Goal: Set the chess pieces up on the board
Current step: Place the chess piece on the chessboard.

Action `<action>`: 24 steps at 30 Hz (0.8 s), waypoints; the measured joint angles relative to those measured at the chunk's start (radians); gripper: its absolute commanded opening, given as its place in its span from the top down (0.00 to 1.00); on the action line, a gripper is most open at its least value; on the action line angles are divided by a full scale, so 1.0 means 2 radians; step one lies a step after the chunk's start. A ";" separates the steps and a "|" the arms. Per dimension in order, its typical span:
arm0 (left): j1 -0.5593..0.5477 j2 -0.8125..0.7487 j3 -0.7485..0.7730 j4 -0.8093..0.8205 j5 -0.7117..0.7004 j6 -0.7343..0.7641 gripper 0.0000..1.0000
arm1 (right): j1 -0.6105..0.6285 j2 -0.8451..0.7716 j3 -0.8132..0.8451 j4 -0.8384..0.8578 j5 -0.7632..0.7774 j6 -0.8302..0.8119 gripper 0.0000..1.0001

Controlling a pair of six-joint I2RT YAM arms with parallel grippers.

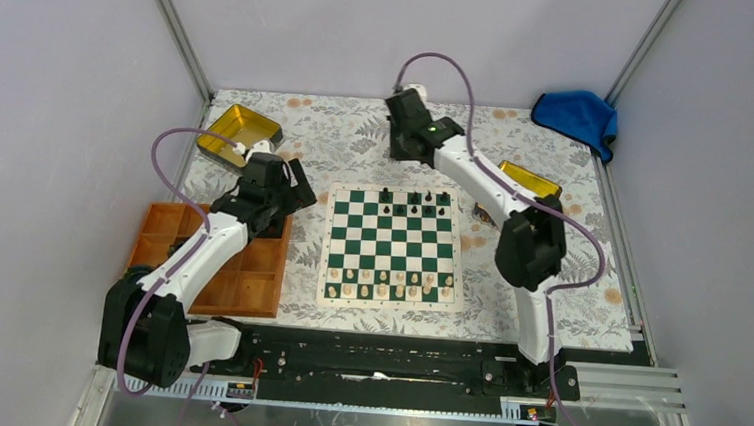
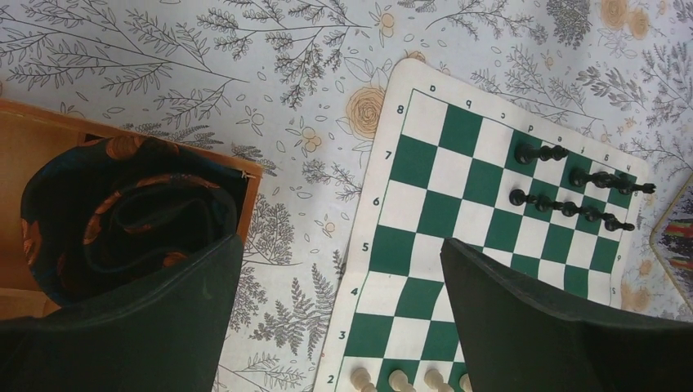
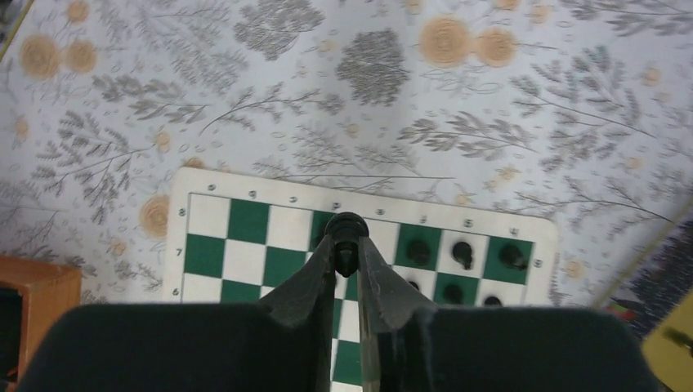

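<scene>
The right gripper [image 3: 346, 260] is shut tight on one black chess piece [image 3: 346, 226]. It pinches the piece between its two fingers [image 3: 315, 282]. The piece sits right at the fingertips, over the far rows of the board [image 3: 245, 220], near the middle from left to right. Its round foot pokes out past the fingers, and it looks to stand straight with its head up. Its foot is well clear of the board. Just to the right, the other black pieces [image 3: 463, 253] stand up straight in the two far rows. Some of them are partly hidden by the gripper.

The left gripper [image 2: 341, 242] is open wide and holds nothing. It hangs over the flowery cloth [image 2: 286, 204], between the orange tray [image 2: 49, 122] on the left and the board's left edge. Cream pieces [image 2: 399, 379] stand in the near rows, cut off at the bottom of the left wrist view.
</scene>
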 measured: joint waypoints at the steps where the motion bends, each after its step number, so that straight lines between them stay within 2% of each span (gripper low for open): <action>1: 0.000 -0.002 0.000 0.000 0.000 0.000 0.01 | 0.009 0.012 0.013 -0.005 0.000 -0.001 1.00; 11: 0.000 -0.023 -0.017 0.000 0.003 0.000 0.01 | 0.076 0.100 0.109 -0.049 0.000 -0.012 1.00; 24: 0.000 -0.028 -0.030 0.000 0.005 0.000 0.01 | 0.086 0.119 0.100 -0.055 0.000 -0.020 1.00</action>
